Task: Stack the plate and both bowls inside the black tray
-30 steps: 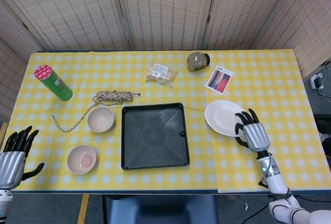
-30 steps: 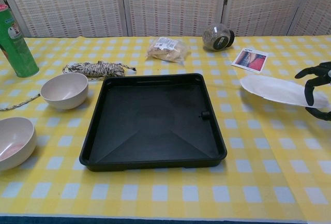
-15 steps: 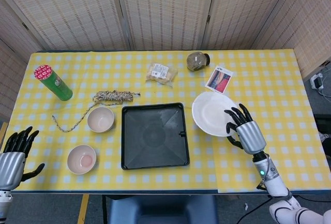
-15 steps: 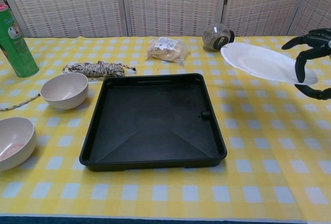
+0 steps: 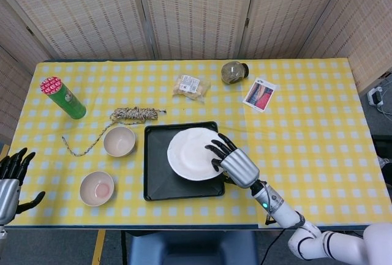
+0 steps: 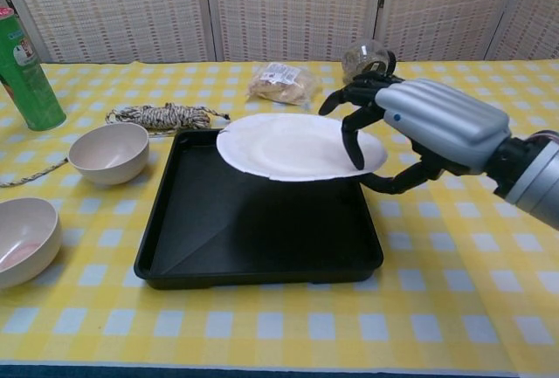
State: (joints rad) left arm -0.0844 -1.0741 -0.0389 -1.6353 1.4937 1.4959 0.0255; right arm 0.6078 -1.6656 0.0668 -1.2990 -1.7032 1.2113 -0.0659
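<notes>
My right hand grips the right rim of the white plate and holds it level in the air above the black tray. One beige bowl stands just left of the tray. The other bowl, with a pinkish inside, sits nearer the front left. Off the table's front left corner, my left hand hangs with its fingers spread and nothing in it.
A green can stands at the far left, and a coil of rope lies behind the bowls. A snack packet, a tipped jar and a card lie behind the tray.
My right hand has lifted the plate off the table at the right and carried it left, until it hangs over the tray. The left hand has barely moved.
</notes>
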